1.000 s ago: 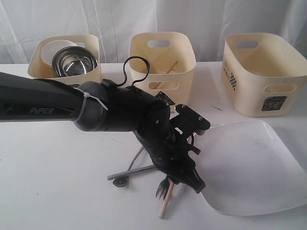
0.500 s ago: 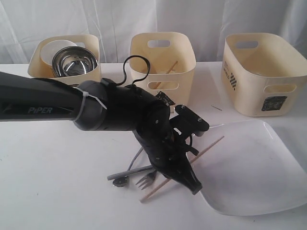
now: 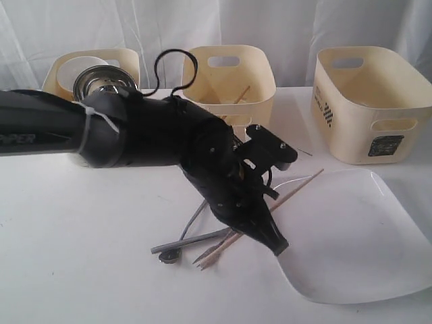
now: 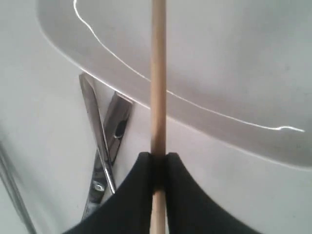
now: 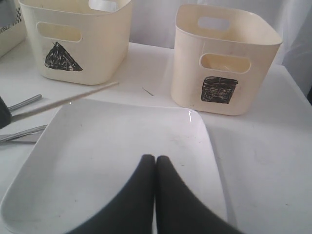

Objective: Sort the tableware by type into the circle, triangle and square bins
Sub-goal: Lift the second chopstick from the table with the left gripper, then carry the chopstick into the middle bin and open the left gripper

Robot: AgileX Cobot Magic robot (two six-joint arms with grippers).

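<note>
My left gripper is shut on a wooden chopstick, gripped near its middle between the black fingers. The chopstick slants up over the corner of the large square white plate. Its low end is near the steel cutlery lying crossed on the table. Behind stand the triangle bin, with another chopstick inside, and the square bin. My right gripper is shut and empty above the plate; it does not show in the exterior view.
A third cream bin at the back left holds a shiny steel bowl and a white bowl; its mark is hidden. Steel handles lie beside the plate's rim. The black left arm spans the table's left half.
The left gripper has shut on the chopstick and lifted it. The stick has swung from pointing at the camera to slanting across the plate's corner. The arm has risen slightly.
</note>
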